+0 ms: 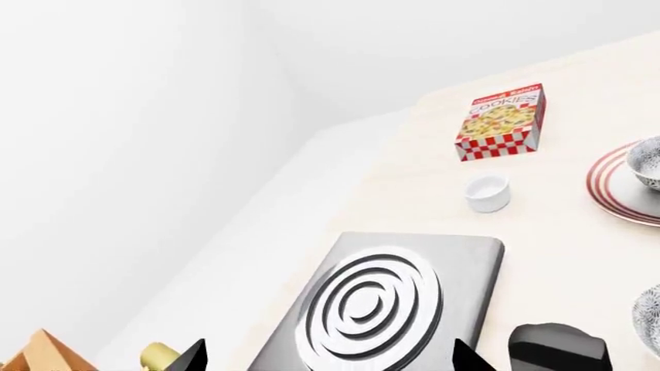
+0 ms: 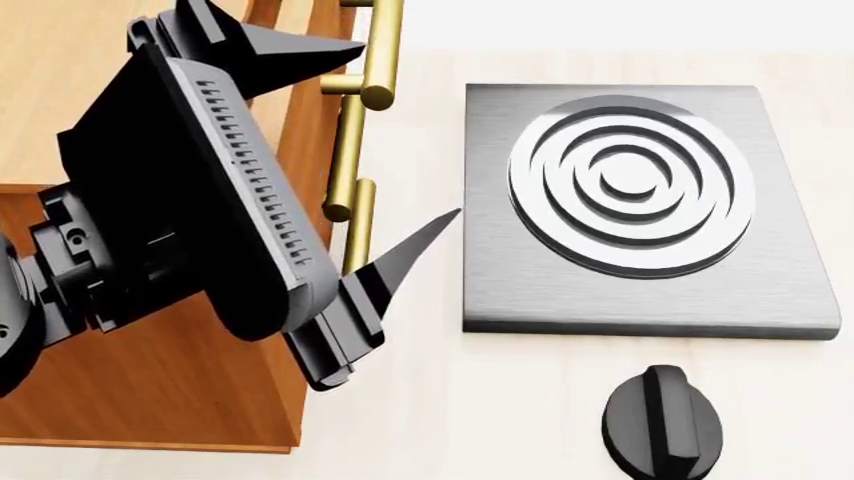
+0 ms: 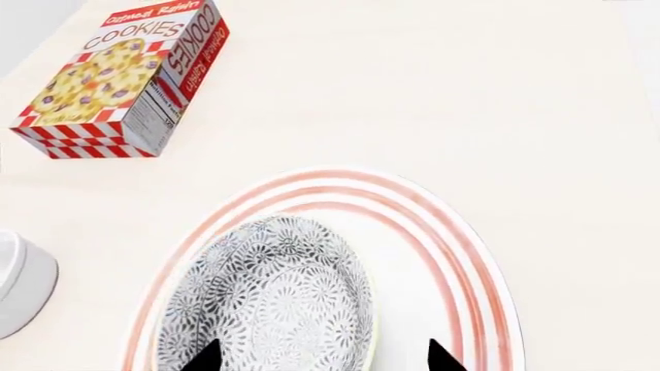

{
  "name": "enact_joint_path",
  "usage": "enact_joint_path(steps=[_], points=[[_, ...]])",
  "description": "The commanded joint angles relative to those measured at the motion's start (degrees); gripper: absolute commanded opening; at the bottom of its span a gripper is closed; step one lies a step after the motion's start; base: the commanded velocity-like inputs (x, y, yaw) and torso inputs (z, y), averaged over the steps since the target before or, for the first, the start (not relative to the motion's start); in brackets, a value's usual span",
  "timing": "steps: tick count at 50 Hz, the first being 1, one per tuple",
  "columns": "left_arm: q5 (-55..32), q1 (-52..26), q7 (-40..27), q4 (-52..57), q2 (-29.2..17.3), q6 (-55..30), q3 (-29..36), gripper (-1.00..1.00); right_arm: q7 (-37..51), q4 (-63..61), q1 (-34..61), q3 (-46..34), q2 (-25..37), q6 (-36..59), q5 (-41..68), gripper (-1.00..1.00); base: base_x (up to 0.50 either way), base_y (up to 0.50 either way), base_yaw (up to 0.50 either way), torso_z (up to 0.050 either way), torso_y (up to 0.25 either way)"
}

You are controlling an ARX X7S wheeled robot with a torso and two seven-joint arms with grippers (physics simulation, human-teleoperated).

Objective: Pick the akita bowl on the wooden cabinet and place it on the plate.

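The akita bowl (image 3: 273, 301), patterned white and grey, rests on the red-ringed plate (image 3: 454, 255). My right gripper (image 3: 321, 357) is open just above it, one fingertip over the bowl's inside and the other over the plate beyond the rim. In the left wrist view the bowl (image 1: 648, 158) and plate (image 1: 610, 184) sit at the far right edge. My left gripper (image 2: 407, 130) is open and holds nothing, beside the wooden cabinet (image 2: 147, 400) and its brass handles. In its own view, the left gripper (image 1: 330, 363) is above the stove's near edge, with the cabinet corner (image 1: 42, 354) beside it.
A grey stove (image 2: 627, 200) with concentric rings lies on the pale table, a black knob (image 2: 663, 420) in front of it. A cookies box (image 3: 124, 77) and a small plain white cup (image 1: 488, 192) stand near the plate. A second patterned bowl (image 1: 650, 317) shows at the frame edge.
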Motion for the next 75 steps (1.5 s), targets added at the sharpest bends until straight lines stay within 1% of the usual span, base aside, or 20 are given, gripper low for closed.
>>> enact_joint_path(steps=[1,10,27,37,44,56,75], points=[[0.1,0.2,-0.1,0.1,-0.1,0.0,0.0,1.0,0.0,-0.2,0.0,-0.1,0.0,0.1,-0.3,1.0,0.0,0.0,0.0,0.0,0.0],[0.0,0.1,-0.1,0.2,-0.3,0.0,-0.1,1.0,0.3,-1.3,-0.9,0.9,0.6,0.2,0.1,1.0,0.0,0.0,0.0,0.0,0.0],[-0.5,-0.1,-0.4,0.8,-0.8,-0.3,-0.6,1.0,2.7,-10.5,-7.0,6.9,3.8,-0.1,2.0,1.0,0.0,0.0,0.0,0.0,0.0],[-0.4,0.2,-0.4,0.6,-0.7,-0.1,-0.6,1.0,3.4,-14.1,-8.2,8.6,5.0,0.1,2.2,1.0,0.0,0.0,0.0,0.0,0.0],[-0.5,0.3,-0.6,0.8,-0.9,-0.1,-0.7,1.0,5.0,-19.4,-7.7,9.5,6.9,0.9,2.9,1.0,0.0,0.0,0.0,0.0,0.0],[-0.4,0.8,-0.6,1.0,-1.1,0.3,-0.7,1.0,7.9,-27.4,-3.9,9.6,11.4,2.7,4.2,1.0,0.0,0.0,0.0,0.0,0.0],[-0.9,0.5,-0.7,1.3,-1.1,0.1,-1.2,1.0,10.0,-34.8,0.5,10.7,15.6,3.9,7.6,1.0,0.0,0.0,0.0,0.0,0.0]])
